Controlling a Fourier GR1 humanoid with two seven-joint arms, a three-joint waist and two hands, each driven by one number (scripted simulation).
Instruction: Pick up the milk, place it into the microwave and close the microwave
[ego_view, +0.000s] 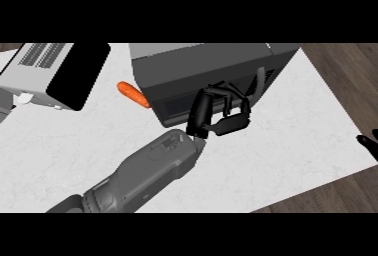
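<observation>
Carrot (133, 94) half behind the microwave (207, 70); right hand (368, 143) cut off at the right edge.

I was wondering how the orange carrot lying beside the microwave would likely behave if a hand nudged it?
The carrot looks rounded and tapered, so it would probably roll, curving rather than going straight. It appears stiff, likely sliding whole on the smooth white counter. Its far end touches or sits behind the microwave, which may block a push that way.

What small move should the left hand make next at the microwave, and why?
Probably a short push forward on the door. The left hand is curled against the front of the microwave, holding nothing, and no milk shows on the counter, so it may already be inside. Whether the door is fully shut cannot be told here.
</observation>
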